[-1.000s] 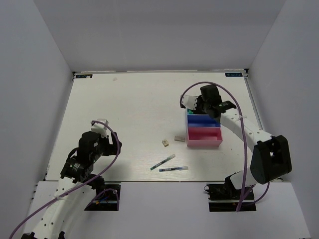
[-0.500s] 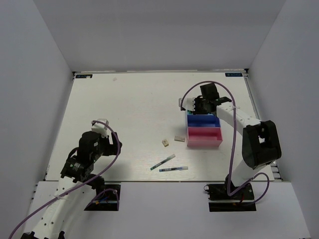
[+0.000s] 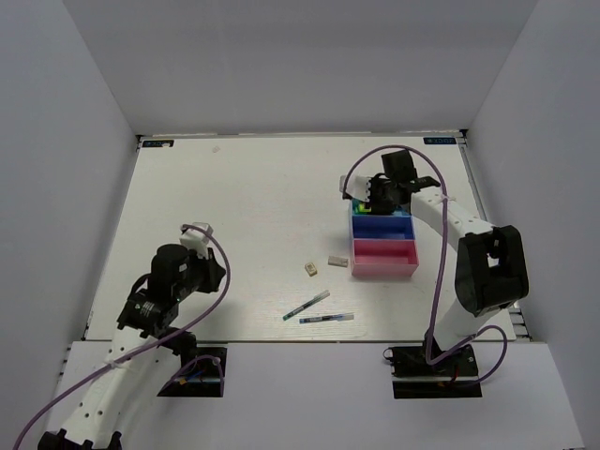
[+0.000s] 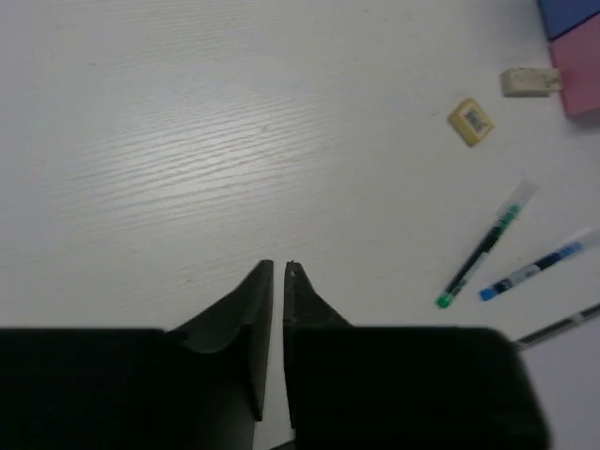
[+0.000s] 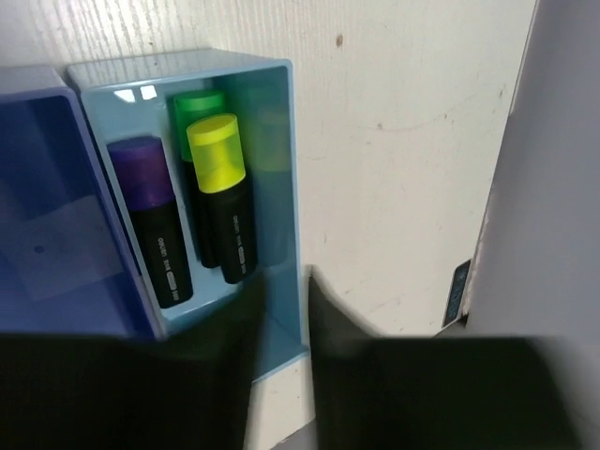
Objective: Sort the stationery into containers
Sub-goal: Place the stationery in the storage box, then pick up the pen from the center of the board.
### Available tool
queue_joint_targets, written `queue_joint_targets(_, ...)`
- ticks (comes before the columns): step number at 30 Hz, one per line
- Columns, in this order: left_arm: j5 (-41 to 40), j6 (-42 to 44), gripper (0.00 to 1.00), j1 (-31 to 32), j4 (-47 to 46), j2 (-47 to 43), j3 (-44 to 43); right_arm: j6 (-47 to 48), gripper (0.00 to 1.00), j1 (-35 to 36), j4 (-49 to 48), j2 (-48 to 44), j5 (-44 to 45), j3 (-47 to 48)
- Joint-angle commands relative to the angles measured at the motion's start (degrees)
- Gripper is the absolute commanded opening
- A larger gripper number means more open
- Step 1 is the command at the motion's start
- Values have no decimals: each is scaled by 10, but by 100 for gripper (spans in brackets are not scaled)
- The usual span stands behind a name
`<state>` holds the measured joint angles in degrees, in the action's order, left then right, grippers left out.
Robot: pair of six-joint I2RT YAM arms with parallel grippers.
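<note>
The containers (image 3: 383, 254) stand right of centre: pink, darker blue and light blue (image 5: 284, 141) bins. In the light blue bin lie purple (image 5: 156, 225), green (image 5: 196, 101) and yellow (image 5: 225, 202) highlighters. My right gripper (image 3: 369, 194) (image 5: 284, 278) hangs at that bin's far end, shut to a narrow slit over its wall and holding nothing. A greenish pen (image 3: 306, 305) (image 4: 486, 247), a blue pen (image 3: 326, 319) (image 4: 539, 273) and two erasers (image 3: 311, 268) (image 3: 337, 261) lie on the table. My left gripper (image 3: 202, 258) (image 4: 278, 268) is shut and empty, well left of the pens.
White walls close in the table on three sides. The table's near edge (image 3: 281, 341) runs just below the pens. The right arm's purple cable (image 3: 441, 281) loops beside the containers.
The left gripper has closed from open and shifted slightly right. The right gripper has drawn back toward the far end of the light blue bin and its jaws have narrowed.
</note>
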<state>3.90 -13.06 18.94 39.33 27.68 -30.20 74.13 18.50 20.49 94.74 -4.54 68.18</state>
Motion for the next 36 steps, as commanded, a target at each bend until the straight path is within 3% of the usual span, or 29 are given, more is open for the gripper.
queue_joint_targets(1, 115, 14, 15, 7, -51, 28, 11, -54, 8, -4, 19, -26, -21, 34)
queue_joint_targets(2, 139, 11, 6, 20, -64, 42, 3, -156, 0, -4, 39, -44, -42, 40)
queue_joint_targets(3, 198, 8, 0, 26, -73, 71, -2, -199, 0, -7, 50, -63, -56, 53)
queue_joint_targets(4, 211, 4, 0, 34, -76, 111, -6, -244, 0, -7, 78, -86, -71, 56)
queue_joint_targets(5, 218, 3, 0, 83, -86, 127, -27, -377, 0, -7, 113, -96, -124, 58)
queue_joint_targets(6, 204, 7, 0, 101, -88, 180, -36, -393, 0, -9, 166, -115, -168, 57)
queue_joint_targets(7, 192, 10, 3, 149, -87, 196, -45, -407, 16, -11, 182, -137, -255, 42)
queue_joint_targets(8, 156, 21, 23, 174, -88, 214, -77, -426, 43, -11, 187, -146, -322, 9)
queue_joint_targets(9, 123, 34, 35, 250, -82, 274, -89, -435, 66, -10, 193, -182, -354, -8)
queue_joint_targets(10, 87, 45, 40, 275, -76, 296, -118, -446, 82, -8, 186, -197, -395, -57)
queue_joint_targets(11, 69, 52, 48, 299, -64, 316, -146, -454, 82, -7, 179, -209, -405, -74)
queue_joint_targets(12, 53, 58, 49, 355, -59, 361, -168, -471, 76, -7, 148, -252, -400, -89)
queue_joint_targets(13, 0, 58, 49, 369, -62, 399, -176, -474, 35, -9, 141, -264, -393, -123)
queue_joint_targets(15, -20, 59, 45, 402, -72, 451, -196, -482, 0, -11, 123, -299, -352, -139)
queue_joint_targets(19, -64, 52, 42, 418, -113, 537, -213, -478, 0, -14, 133, -363, -332, -180)
queue_joint_targets(23, -83, 46, 42, 428, -138, 583, -233, -490, 21, -18, 141, -386, -323, -191)
queue_joint_targets(25, -86, 44, 42, 429, -149, 601, -241, -494, 24, -17, 138, -393, -329, -194)
queue_joint_targets(36, -44, 26, 44, 436, -178, 633, -239, -507, 27, -28, 122, -398, -332, -216)
